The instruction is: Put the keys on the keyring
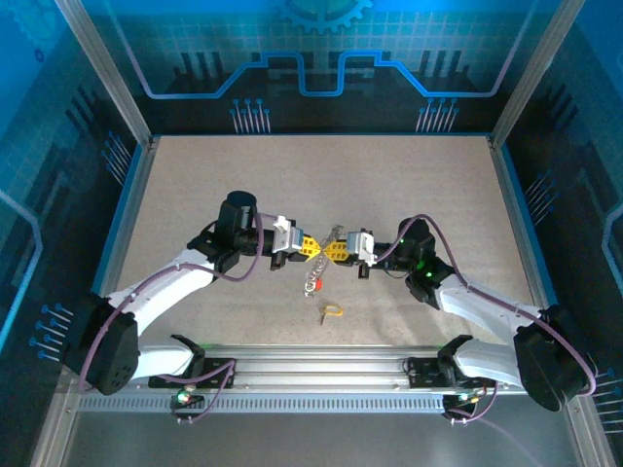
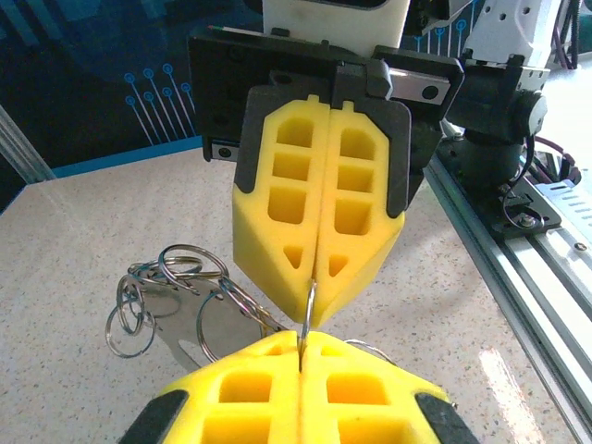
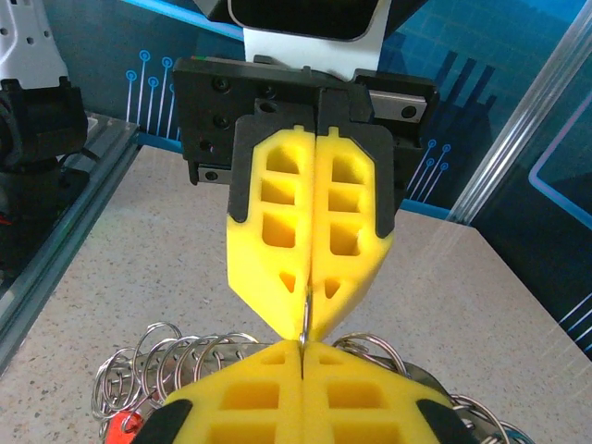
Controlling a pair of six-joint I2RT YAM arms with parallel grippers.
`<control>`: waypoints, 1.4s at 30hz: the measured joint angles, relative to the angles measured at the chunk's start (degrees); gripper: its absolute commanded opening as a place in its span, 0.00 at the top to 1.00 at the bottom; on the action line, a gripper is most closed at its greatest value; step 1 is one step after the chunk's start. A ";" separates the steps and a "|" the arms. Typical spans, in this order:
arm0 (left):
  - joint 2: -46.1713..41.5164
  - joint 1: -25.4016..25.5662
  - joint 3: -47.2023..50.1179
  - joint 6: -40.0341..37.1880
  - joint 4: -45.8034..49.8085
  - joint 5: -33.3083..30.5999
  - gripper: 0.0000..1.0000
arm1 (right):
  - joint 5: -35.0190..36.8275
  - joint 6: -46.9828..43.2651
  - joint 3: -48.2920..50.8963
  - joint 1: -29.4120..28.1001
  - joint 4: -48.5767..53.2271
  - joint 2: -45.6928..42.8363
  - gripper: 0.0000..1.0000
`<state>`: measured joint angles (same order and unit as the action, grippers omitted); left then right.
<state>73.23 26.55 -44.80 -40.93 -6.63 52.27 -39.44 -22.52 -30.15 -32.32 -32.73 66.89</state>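
Note:
My two grippers meet tip to tip above the middle of the table, the left gripper (image 1: 310, 247) and the right gripper (image 1: 337, 251). Both are shut on one thin silver ring of the keyring (image 2: 309, 314), which stands on edge between them. In the left wrist view my left gripper (image 2: 301, 340) pinches its lower part and the right one grips its top. The right wrist view has my right gripper (image 3: 302, 347) on the same keyring (image 3: 303, 319). A bunch of linked rings (image 1: 313, 277) hangs below. A red key head (image 3: 125, 427) shows among them. A yellow-headed key (image 1: 332, 311) lies on the table nearer the front.
A flat metal plate with several more rings (image 2: 176, 301) hangs to the left of the pinched ring. The aluminium rail (image 1: 321, 365) with the arm bases runs along the near edge. Frame posts and blue walls enclose the speckled table (image 1: 438, 195).

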 measured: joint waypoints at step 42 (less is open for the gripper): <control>-3.26 -12.46 1.44 21.24 6.73 -23.89 1.00 | 25.51 48.43 -21.38 -12.02 69.37 12.68 0.47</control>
<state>69.97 14.09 -43.35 -19.68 0.10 28.38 -13.93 25.91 -51.53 -44.34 36.64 79.57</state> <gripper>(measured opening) 0.052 0.566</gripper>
